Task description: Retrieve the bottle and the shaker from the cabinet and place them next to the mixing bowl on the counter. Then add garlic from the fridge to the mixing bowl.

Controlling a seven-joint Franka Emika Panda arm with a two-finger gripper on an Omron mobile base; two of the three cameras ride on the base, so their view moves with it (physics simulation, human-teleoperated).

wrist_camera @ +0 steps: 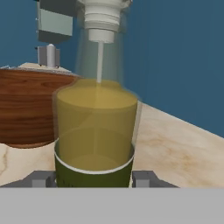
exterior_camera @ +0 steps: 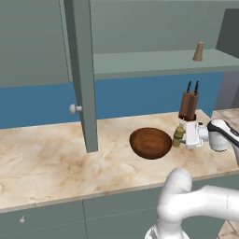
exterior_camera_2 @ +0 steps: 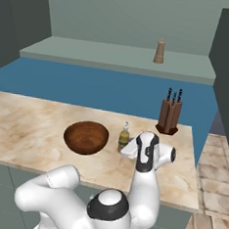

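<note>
Blue wall (exterior_camera_2: 89, 87) runs behind the whole work place, and above it there is a grey-green cabinet (exterior_camera: 154, 63) with its inside shelf open to see. Its door (exterior_camera: 83, 74) stands open, edge-on in the left base view, with a small round white knob (exterior_camera: 73, 108) on the side. The counter (exterior_camera: 46, 158) is beige marble with brownish veins (it looks quite warm against the blue), and under it are grey-green cupboards (exterior_camera: 56, 217). At the right end of the counter a tiled floor (exterior_camera_2: 212, 194) begins.

On the counter, the mixing bowl (exterior_camera_2: 86, 136) is the largest thing, round and deep, of dark brown wood. Behind it and to the right, near the wall, stands a brown knife block (exterior_camera_2: 169, 116) with dark handles sticking up.

The bottle (exterior_camera_2: 124, 138) stands upright on the counter just beside the bowl, on its right side, with amber liquid, a dark green band at the bottom and a thin white cap. The gripper (exterior_camera: 183, 135) is around it: in the hand view the two fingertips (wrist_camera: 41, 179) sit close on both sides of the green band, so the pincer is closed on the bottle.

The shaker (exterior_camera_2: 159, 52), small and tan, is on the cabinet shelf, well apart from the other things.
</note>
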